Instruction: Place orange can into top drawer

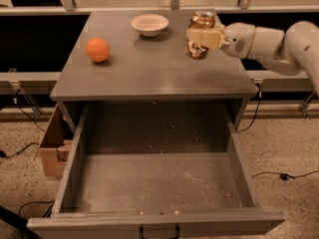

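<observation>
The orange can (201, 20), coppery with a silver top, is at the back right of the grey cabinet top (149, 68). My gripper (203, 37) reaches in from the right and is shut on the can's middle; its pale fingers (205, 36) cover the can's middle, and the can's lower end (197, 52) shows below them, just above the top. The top drawer (234, 156) is pulled wide open in front of the cabinet, its speckled grey floor bare, with a small dark handle (158, 231) on its front.
A round orange fruit (97, 50) lies at the left of the cabinet top. A white bowl (149, 24) stands at the back middle. A cardboard box (52, 148) sits on the floor left of the cabinet. Cables run on the floor on both sides.
</observation>
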Robot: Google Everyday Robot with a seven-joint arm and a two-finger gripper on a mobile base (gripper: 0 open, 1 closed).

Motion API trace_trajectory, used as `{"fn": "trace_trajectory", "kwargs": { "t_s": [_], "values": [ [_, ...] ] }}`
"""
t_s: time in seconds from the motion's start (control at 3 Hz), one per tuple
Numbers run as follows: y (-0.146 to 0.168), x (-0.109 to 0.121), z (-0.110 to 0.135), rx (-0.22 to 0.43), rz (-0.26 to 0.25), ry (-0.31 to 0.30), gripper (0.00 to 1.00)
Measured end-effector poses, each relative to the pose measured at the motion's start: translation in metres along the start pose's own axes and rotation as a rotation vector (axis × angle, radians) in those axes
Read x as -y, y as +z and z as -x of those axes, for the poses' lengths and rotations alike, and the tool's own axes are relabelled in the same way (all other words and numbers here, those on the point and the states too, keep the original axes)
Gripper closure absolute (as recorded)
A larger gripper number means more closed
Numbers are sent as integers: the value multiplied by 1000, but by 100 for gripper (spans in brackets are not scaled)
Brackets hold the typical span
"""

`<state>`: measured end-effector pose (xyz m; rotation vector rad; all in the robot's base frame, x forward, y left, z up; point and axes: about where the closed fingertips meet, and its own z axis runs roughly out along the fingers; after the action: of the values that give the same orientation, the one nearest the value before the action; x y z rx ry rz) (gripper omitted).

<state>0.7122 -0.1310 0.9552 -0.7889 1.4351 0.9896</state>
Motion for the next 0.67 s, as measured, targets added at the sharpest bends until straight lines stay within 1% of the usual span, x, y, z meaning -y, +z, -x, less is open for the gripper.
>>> {"fn": "trace_trajectory", "kwargs": {
  "t_s": [0.33,0.67],
  "values": [
    [-9,-70,23,-60,142,47,100],
    [-22,-124,41,-132,230,30,100]
  ]
}}
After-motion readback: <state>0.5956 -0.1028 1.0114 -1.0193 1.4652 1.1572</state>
